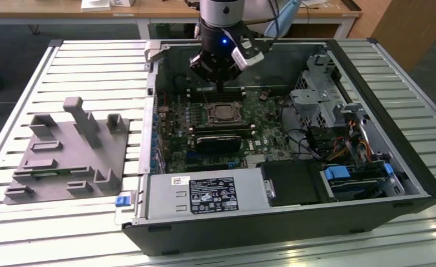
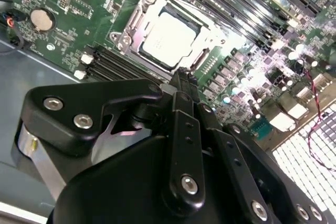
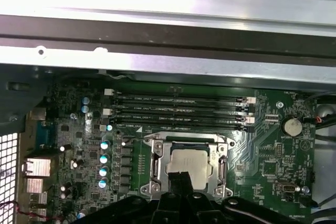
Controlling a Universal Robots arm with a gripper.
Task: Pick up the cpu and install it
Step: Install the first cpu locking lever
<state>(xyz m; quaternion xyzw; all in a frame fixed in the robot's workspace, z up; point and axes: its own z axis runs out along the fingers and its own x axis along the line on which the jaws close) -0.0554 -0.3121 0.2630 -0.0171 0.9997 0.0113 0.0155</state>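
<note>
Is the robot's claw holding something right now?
No. The claw is pinched shut on nothing, just above the cpu, which already sits in its socket.

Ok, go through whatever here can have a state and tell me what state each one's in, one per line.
cpu: seated in the socket, not held.
socket: frame open around the chip.
hand: fingers together, empty, above the socket's edge.
computer case: side panel off, lying flat.
</note>
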